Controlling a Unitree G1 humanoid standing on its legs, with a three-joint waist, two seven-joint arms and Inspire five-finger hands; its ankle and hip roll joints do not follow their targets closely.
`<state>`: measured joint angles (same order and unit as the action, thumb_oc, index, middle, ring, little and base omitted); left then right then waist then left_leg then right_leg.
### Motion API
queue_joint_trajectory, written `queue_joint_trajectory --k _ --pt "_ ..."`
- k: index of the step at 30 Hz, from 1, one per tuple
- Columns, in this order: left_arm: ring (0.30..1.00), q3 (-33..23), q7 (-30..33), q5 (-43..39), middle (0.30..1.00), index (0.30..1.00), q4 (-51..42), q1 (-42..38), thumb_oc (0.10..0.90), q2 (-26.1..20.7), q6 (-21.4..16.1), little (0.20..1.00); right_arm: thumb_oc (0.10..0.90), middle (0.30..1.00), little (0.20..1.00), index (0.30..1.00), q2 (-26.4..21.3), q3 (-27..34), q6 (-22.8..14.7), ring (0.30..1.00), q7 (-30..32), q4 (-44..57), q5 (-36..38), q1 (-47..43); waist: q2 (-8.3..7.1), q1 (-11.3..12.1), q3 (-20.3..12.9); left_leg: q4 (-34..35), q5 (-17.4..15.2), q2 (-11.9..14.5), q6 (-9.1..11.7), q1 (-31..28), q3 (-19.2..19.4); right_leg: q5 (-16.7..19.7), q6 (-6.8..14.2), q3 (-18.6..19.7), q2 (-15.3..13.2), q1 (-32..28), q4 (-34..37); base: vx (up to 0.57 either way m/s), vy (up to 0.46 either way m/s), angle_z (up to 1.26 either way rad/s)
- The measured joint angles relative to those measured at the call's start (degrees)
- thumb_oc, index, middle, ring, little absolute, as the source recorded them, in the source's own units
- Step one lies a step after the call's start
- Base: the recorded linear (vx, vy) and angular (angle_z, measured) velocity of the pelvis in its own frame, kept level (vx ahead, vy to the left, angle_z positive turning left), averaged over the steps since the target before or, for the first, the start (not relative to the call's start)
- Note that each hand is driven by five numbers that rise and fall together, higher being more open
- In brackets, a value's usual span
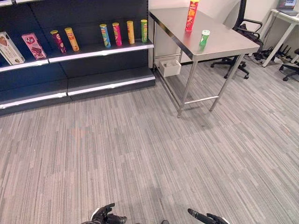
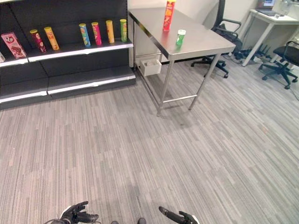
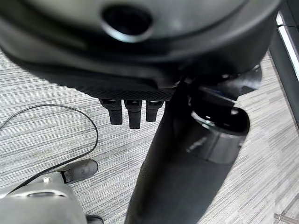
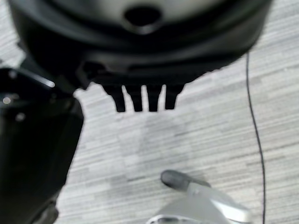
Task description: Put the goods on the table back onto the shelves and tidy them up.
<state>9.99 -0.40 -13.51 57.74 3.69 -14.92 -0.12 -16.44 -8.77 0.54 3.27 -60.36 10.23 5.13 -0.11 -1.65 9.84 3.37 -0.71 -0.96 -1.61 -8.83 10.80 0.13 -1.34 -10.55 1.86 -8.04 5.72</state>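
Observation:
A tall red can [image 1: 191,15] and a short green can [image 1: 204,38] stand on the steel table [image 1: 219,42] at the far right. On the dark shelf [image 1: 100,50] to its left stand several upright cans [image 1: 117,33], with two more cans [image 1: 65,40] and a pink box [image 1: 33,45] further left. My left hand [image 1: 105,215] and right hand [image 1: 205,217] hang low over the carpet, far from the table. Both are open and hold nothing. The left wrist view shows straight fingers [image 3: 133,112] above the floor, and so do the right hand's fingers [image 4: 142,100].
A white bin [image 1: 170,67] sits on the floor under the table beside the shelf. Black office chairs [image 1: 240,32] and a white desk [image 1: 285,18] stand behind the table at the right. Wide grey carpet [image 1: 140,149] lies between me and the shelves.

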Motion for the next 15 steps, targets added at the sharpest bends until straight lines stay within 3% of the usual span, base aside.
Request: queue_joint_trajectory --k 7,10,14,15 --pt "0.9 0.0 0.1 -0.3 0.9 0.9 -0.4 -0.3 0.8 0.0 0.0 0.9 0.8 0.9 0.9 0.9 -0.1 0.0 0.0 0.9 0.0 0.0 0.0 -0.3 0.46 -0.4 0.5 -1.2 0.0 0.0 0.2 0.6 0.0 -0.2 -0.1 0.2 0.0 0.2 0.0 0.02 -0.079 0.0" --pt "0.9 0.0 0.2 -1.1 0.9 0.9 -0.1 -2.0 0.8 -0.3 0.0 0.9 0.8 0.9 0.9 0.9 -0.1 -1.0 0.0 0.9 -0.1 0.1 0.0 -1.5 -1.27 0.5 1.9 -8.1 -0.6 -0.4 1.4 4.6 -0.6 0.2 -1.6 1.3 -1.4 0.8 0.0 0.02 -0.075 -0.17" --pt "0.9 -0.1 0.1 -2.3 0.9 0.9 -0.2 -3.2 0.8 -0.2 0.0 0.9 0.8 0.9 0.9 0.9 -0.5 -1.0 0.0 0.9 0.0 0.1 0.1 -2.1 -1.71 0.8 3.4 -16.7 -0.7 -0.5 2.2 9.4 -2.1 0.2 -2.5 1.3 -2.0 0.9 -0.1 0.02 -0.1 0.04" --pt "0.9 0.0 0.1 -2.3 0.9 0.9 -0.1 -4.1 0.8 -0.2 -0.2 0.9 0.8 0.9 0.9 0.9 -0.5 -1.0 0.0 0.9 0.0 0.1 0.2 -2.7 -1.94 0.8 4.4 -24.3 -0.6 -0.1 2.5 13.9 -2.2 0.1 -3.0 1.2 -2.2 1.5 -0.6 0.04 -0.094 0.14"
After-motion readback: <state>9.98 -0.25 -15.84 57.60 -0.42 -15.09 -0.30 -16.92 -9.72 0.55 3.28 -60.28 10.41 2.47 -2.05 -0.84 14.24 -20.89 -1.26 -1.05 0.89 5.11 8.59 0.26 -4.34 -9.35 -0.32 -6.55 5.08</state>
